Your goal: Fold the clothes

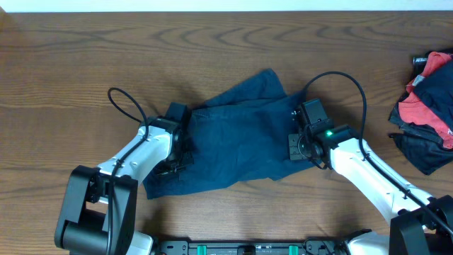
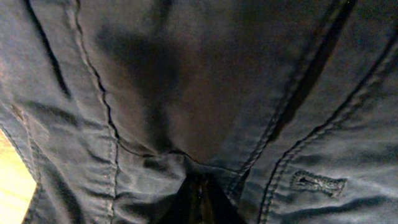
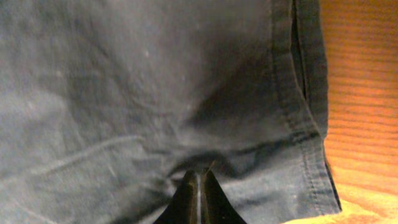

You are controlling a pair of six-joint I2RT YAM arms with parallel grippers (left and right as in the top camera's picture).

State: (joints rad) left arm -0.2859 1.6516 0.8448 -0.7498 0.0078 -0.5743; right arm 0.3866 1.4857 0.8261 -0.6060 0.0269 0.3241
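Left end effector [image 1: 182,152] sits on the left edge of the dark navy shorts [image 1: 237,142]. In my left wrist view its fingertips [image 2: 199,200] are pressed together, with a fold of the cloth gathered into them. Stitched seams run across that view, a buttonhole [image 2: 317,182] lies off to the right, and a sliver of worktop [image 2: 11,186] shows at the lower left. My right end effector [image 1: 291,145] is at the opposite edge of the shorts. Its fingertips [image 3: 198,198] are likewise closed to a point, pinching the fabric where creases converge, just beside the stitched hem [image 3: 308,124], with bare wood beyond it. From overhead the shorts lie rumpled and spread on the brown wooden worktop [image 1: 71,57] between the two arms, one corner poking up toward the far side. A heap of other clothes [image 1: 428,106], red and dark, rests well apart at the right edge.
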